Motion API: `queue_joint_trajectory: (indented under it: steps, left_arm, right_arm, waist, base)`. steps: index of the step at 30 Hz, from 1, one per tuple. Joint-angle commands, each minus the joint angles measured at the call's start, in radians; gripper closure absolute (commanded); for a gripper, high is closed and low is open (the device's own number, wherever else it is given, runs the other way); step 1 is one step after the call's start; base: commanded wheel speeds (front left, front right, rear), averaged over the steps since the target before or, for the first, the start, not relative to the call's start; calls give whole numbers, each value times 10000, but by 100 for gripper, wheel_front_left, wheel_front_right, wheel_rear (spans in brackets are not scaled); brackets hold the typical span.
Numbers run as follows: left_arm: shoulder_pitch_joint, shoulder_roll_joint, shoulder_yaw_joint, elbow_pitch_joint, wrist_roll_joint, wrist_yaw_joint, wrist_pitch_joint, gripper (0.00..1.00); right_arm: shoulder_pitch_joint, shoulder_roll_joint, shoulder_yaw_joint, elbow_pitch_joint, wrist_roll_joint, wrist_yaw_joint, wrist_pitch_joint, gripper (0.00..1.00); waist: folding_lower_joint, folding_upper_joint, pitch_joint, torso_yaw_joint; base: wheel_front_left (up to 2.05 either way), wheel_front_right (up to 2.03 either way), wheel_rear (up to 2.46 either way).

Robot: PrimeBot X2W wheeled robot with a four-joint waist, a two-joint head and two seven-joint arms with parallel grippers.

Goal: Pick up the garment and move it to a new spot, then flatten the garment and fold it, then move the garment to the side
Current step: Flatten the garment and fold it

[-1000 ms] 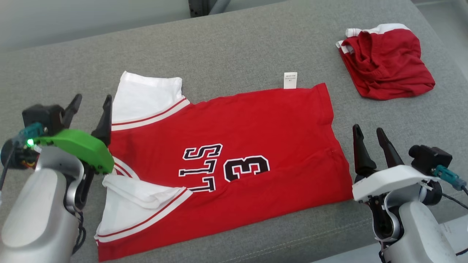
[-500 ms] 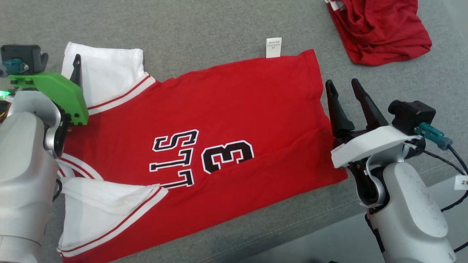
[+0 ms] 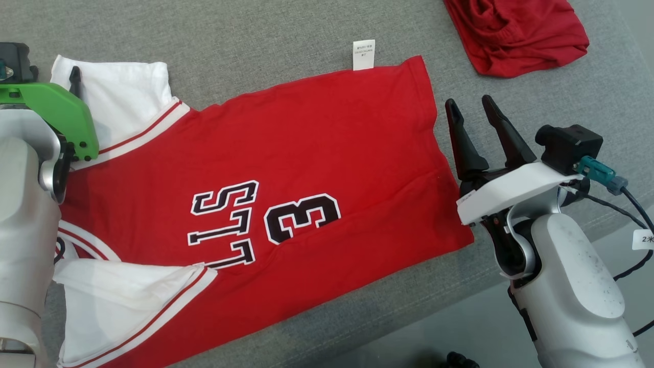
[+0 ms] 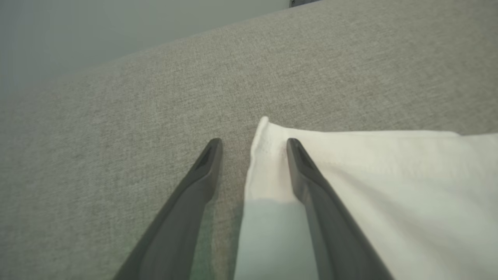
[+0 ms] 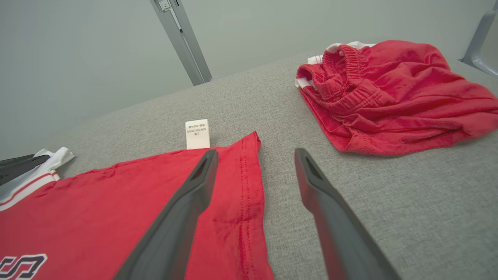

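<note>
Left pincer (image 4: 255, 143): jaws stood wide apart and held nothing. It straddled the outer edge of the far white sleeve (image 4: 389, 175), one finger over bare worktop (image 3: 255, 41), the other over cloth.
Garment: the red jersey (image 3: 317, 143) lay spread print-up across the middle of the worktop. Its near sleeve (image 3: 117, 301) was rumpled, and a care label (image 3: 363, 54) poked out from its far edge near the hem.
Right pincer (image 3: 469, 100): fully open and empty, straddling the jersey's hem edge.
Step, likely: taking hold of both ends to flatten or fold.
Doing it well: lower until the tips press the worktop, close on the cloth edges together, then lift evenly.
Beyond: red shorts (image 3: 516, 30), well apart.
</note>
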Motion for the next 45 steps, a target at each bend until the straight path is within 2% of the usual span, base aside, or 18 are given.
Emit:
queue_joint_trajectory:
  steps: [1, 2, 3, 9, 14, 20, 26, 32, 40, 41, 42, 43, 45]
  left_arm:
    - [10, 67, -39, 193, -5, -20, 43, 66]
    - [8, 29, -56, 299, -26, -52, 12, 90]
    - [-10, -6, -69, 393, -53, -87, -14, 100]
    - [111, -362, -208, 657, -85, -213, -722, 100]
    - [223, -686, -288, 595, -209, -502, -1503, 100]
    - [377, -985, -786, 203, -32, -818, -2130, 100]
    - [541, -1204, -1051, -396, -256, -923, -2430, 100]
    - [630, -1271, -1209, -936, -376, -963, -2454, 100]
    - [837, -1194, -1251, -1443, -562, -953, -2354, 100]
    - [869, -1174, -1249, -1475, -577, -936, -2337, 100]
    - [901, -1158, -1251, -1519, -588, -919, -2316, 100]
    - [931, -1140, -1245, -1555, -615, -902, -2317, 100]
    - [979, -1101, -1236, -1639, -658, -870, -2304, 100]
  right_arm:
    - [-119, -73, 37, -3, 37, -6, 38, 0]
    - [-167, -109, 53, 0, 29, -6, 49, 0]
    - [-221, -139, 65, 3, 36, -6, 67, 0]
    - [-469, -456, -10, 144, -153, -6, 199, 0]
    - [-880, -916, 86, 659, -463, -6, 646, 0]
    - [-1639, -1647, 518, 1962, -1035, -5, 1471, 0]
    - [-2507, -2024, 836, 3350, -772, -6, 2117, 0]
    - [-3392, -2090, 870, 4799, -509, -6, 2534, 0]
    - [-4185, -2003, 1387, 6218, -309, -6, 3181, 0]
    - [-4219, -1991, 1428, 6341, -307, -6, 3223, 5]
    - [-4261, -1987, 1474, 6426, -292, -6, 3225, 16]
    - [-4308, -1987, 1517, 6502, -270, -6, 3191, 43]
    - [-4378, -1998, 1612, 6640, -234, -8, 3131, 68]
  waist:
    - [-1, 95, 10, -14]
    - [-1, 95, 7, -12]
    - [-1, 95, -1, -3]
    - [-1, 95, -280, 312]
    - [-1, 95, -666, 783]
    - [-1, 95, -966, 1503]
    - [-1, 95, -1008, 2070]
    - [-1, 95, -801, 2448]
    - [-1, 95, -656, 2621]
    - [-1, 95, -664, 2620]
    - [-1, 95, -671, 2617]
    - [-1, 95, -681, 2615]
    - [-1, 95, -706, 2614]
  base:
    - [0, 0, 0]
    - [0, 0, 0]
    - [0, 0, 0]
    - [0, 0, 0]
    - [0, 0, 0]
    - [0, 0, 0]
    - [0, 0, 0]
    - [0, 0, 0]
    - [0, 0, 0]
    - [0, 0, 0]
    - [0, 0, 0]
    - [0, 0, 0]
    - [0, 0, 0]
